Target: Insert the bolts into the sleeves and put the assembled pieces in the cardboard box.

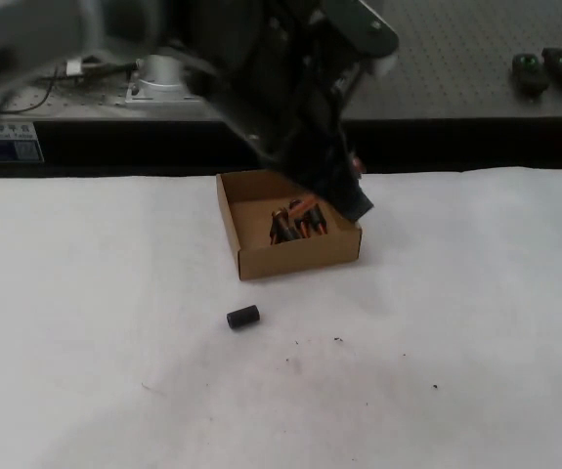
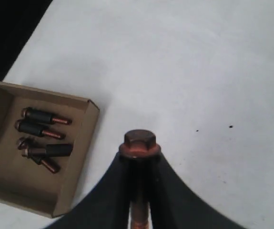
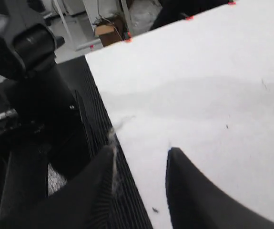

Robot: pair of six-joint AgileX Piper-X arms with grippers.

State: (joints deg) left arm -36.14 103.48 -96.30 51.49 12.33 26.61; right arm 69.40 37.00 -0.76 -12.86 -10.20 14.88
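White cloth (image 1: 476, 322) covers the bench, flecked with a few dark specks. Behind it is a dark perforated metal table (image 1: 456, 59), with two green-and-black knobs (image 1: 547, 70) at upper right of the high view. A small open brown cardboard box (image 1: 290, 256) sits at centre frame. Inside lie four assembled pieces (image 1: 295, 225), copper bolts seated in black sleeves. A dark arm (image 1: 300, 117) hangs over the box's far side. One short black cylindrical sleeve (image 1: 243, 317) lies on its side on the cloth, below and left of the box and apart from it. Left gripper (image 2: 140, 160) pinches a copper-coloured hex-flange bolt (image 2: 139, 142) by the shank, just under the head. Right gripper (image 3: 141, 167) is spread with nothing between the fingers, over the cloth near its edge. Judgement: the bolt is rigid, dense and smooth-plated, so it may pivot unless clamped squarely on the shank. The loose sleeve looks light and apt to roll. Best taken across the barrel at mid-length, leaving both bore ends clear.
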